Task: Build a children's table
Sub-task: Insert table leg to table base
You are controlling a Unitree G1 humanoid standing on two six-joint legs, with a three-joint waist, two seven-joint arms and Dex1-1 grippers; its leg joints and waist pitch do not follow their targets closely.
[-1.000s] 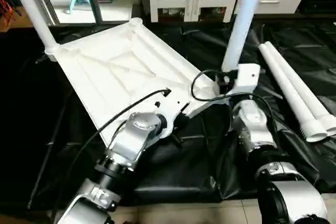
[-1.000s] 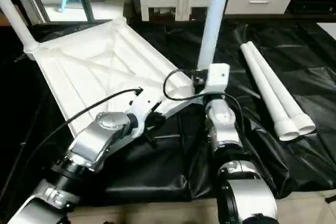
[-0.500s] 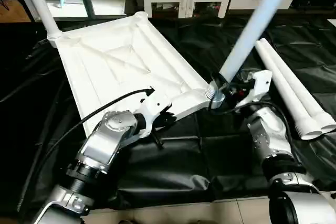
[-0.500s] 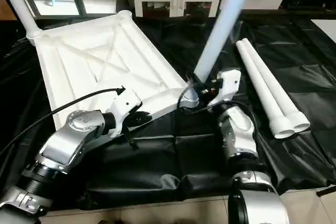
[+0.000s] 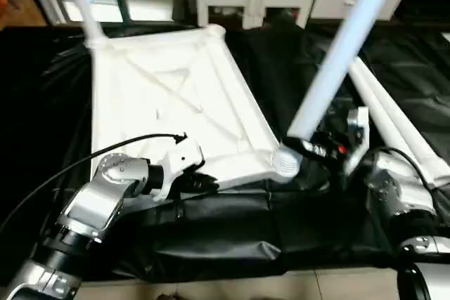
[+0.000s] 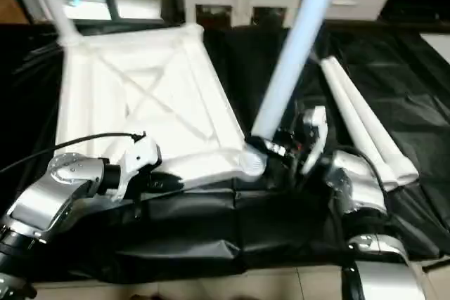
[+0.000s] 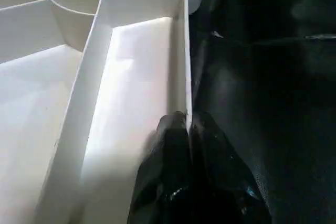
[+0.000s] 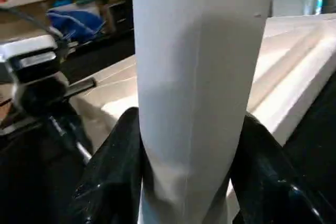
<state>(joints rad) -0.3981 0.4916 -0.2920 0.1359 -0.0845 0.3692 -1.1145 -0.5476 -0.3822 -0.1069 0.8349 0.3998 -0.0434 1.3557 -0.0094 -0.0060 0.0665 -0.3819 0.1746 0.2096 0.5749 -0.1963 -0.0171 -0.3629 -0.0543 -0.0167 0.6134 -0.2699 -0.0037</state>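
We are pinching the near rim of the white plastic ribbed tabletop (image 5: 176, 103), lying underside-up on black sheeting (image 5: 232, 230), with our left gripper (image 7: 187, 124) nearly closed. Our right gripper (image 8: 189, 145) is clamping a long white tubular leg (image 5: 337, 61), leaning in the near corner socket (image 5: 287, 161).

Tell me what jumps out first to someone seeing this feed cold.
The white tabletop lies ribbed side up on the black sheet, one leg already standing in its far left corner. At the near right corner the right gripper is clamped on a tall slanting leg, while the left gripper pinches the tabletop's near rim. Two spare legs lie at right.
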